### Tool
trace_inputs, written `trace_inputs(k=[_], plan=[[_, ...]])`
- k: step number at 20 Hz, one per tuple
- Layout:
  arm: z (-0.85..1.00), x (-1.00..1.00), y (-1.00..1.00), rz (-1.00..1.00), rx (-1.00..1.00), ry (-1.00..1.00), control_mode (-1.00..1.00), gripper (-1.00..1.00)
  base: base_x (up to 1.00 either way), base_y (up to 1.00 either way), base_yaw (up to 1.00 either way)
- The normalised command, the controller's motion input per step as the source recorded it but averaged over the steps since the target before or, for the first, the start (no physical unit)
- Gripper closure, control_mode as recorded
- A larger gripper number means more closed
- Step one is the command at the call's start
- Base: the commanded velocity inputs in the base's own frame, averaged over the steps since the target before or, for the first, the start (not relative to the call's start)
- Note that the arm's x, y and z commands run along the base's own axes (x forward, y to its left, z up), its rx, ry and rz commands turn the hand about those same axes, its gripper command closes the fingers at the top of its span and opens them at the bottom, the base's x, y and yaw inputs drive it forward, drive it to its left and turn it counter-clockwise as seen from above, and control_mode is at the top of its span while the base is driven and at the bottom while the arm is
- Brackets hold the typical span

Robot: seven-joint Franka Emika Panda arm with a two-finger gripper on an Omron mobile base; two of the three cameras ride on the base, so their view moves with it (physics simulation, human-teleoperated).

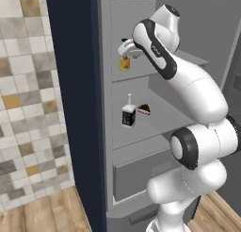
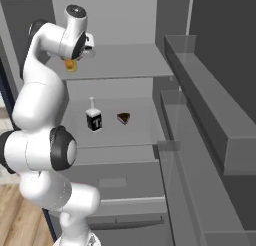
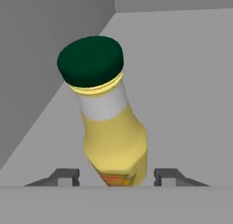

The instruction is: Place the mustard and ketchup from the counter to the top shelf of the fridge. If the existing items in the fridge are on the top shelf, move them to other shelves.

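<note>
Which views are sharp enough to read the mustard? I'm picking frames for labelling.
Hand view: mustard close, crisp, evenly lit, no glare. Left base view: soft, the bottle small, half hidden behind the gripper. Right base view: just an orange sliver beside the arm.

Mustard (image 1: 124, 62) mostly hidden behind the wrist in both base views, only the lower body shows, plus the green cap in the left one; in hand view its base is cut off at the bottom. Label text on the black-and-white bottle (image 2: 94, 119) too small to read. Fridge (image 1: 80, 108) cropped top and bottom in both base views.
</note>
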Motion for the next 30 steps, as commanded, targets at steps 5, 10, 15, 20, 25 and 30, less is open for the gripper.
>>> trace_inputs(k=[5,10,15,20,25,30], plan=[[0.00,-0.20,-0.01,0.00,0.00,-0.09,-1.00,-1.00,0.00,0.00,0.00],[0.00,-0.92,-0.29,0.00,0.04,-0.37,-1.00,-1.00,0.00,0.00,0.00],[-0.13,-1.00,-0.60,0.00,0.07,-0.32,-1.00,-1.00,0.00,0.00,0.00],[-0.27,-1.00,-0.67,0.00,0.01,-0.20,-1.00,-1.00,0.00,0.00,0.00],[-0.54,-1.00,-0.57,0.00,-0.08,-0.10,-1.00,-1.00,0.00,0.00,0.00],[-0.85,-1.00,-0.15,-0.02,-0.27,0.06,-1.00,-1.00,0.00,0.00,0.00]])
